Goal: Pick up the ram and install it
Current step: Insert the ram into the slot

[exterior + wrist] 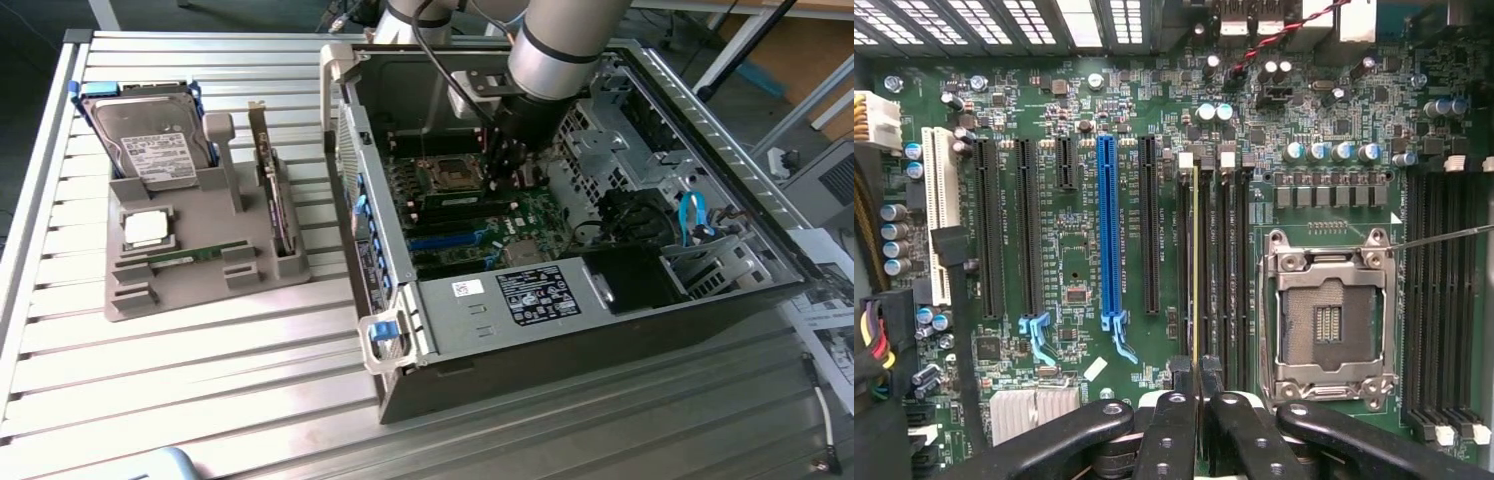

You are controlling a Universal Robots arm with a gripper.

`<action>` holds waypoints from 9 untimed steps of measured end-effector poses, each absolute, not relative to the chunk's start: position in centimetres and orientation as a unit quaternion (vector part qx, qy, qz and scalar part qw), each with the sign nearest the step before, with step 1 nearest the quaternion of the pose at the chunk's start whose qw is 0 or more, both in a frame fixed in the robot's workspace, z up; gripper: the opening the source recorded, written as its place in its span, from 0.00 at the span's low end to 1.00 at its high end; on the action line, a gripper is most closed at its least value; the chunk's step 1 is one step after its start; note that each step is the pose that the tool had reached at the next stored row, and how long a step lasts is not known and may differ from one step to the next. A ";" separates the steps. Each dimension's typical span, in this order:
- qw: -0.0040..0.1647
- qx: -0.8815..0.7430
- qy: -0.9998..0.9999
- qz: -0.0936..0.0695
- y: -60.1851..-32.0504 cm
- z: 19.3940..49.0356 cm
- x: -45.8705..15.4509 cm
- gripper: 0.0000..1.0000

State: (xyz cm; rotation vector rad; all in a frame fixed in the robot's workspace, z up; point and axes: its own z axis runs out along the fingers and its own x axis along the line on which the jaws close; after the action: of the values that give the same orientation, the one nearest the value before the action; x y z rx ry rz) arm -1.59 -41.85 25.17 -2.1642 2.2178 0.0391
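Fat silver-grey arm (567, 35) with a dark band, a black cable (430, 55) alongside, and a black hand (1195, 385) dotted with round screws.

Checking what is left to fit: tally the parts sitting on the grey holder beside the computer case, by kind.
Hard drive: 1
Processor chip: 1
Memory stick: 1
Expansion card: 1
Total: 4

My gripper (1195, 372) sits inside the case (467, 300), the ram (1195, 250) standing beside the socket (1329, 320); the tray (200, 290) lies at the exterior view's left.
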 end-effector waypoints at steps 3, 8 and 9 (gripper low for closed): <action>0.021 -0.698 0.715 0.013 -41.8 25.2 -1.6 0.12; 0.021 -0.699 0.715 0.012 -41.8 25.2 -1.6 0.12; 0.021 -0.700 0.714 0.012 -41.8 25.1 -1.6 0.12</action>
State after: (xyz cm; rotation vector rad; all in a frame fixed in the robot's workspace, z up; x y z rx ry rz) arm -1.57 -41.84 25.14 -2.1700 2.2138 0.0371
